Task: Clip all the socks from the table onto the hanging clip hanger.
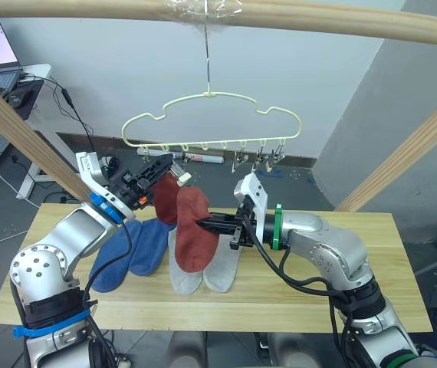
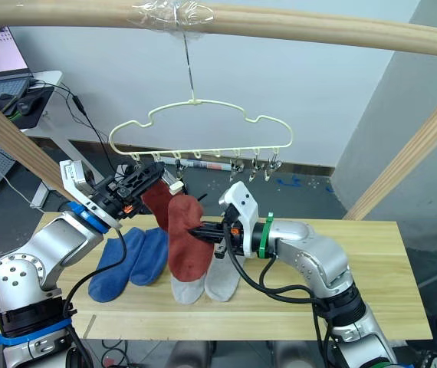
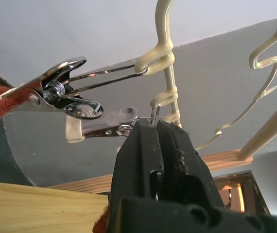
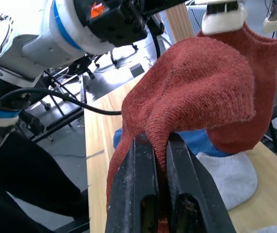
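Right wrist view shows our right gripper point(image 4: 159, 145) pinching a rust-red sock point(image 4: 197, 92); at its 10 o'clock, left gripper point(image 1: 157, 167) squeezes a clip point(image 3: 121, 127)

Right half of the table point(image 1: 356, 261) is wide open. The left end of the hanger point(image 1: 211, 123) is cramped: both grippers and two red socks point(image 1: 192, 226) crowd under the clips point(image 1: 258, 159), and slanted poles point(image 1: 19, 130) flank both sides.

Clip hanger point(image 1: 211, 123) hangs from pole point(image 1: 218, 17) above table point(image 1: 372, 261); one sock hangs below its left clips, one is held in the right gripper, four socks point(image 1: 138, 251) lie on table beneath, left of centre.
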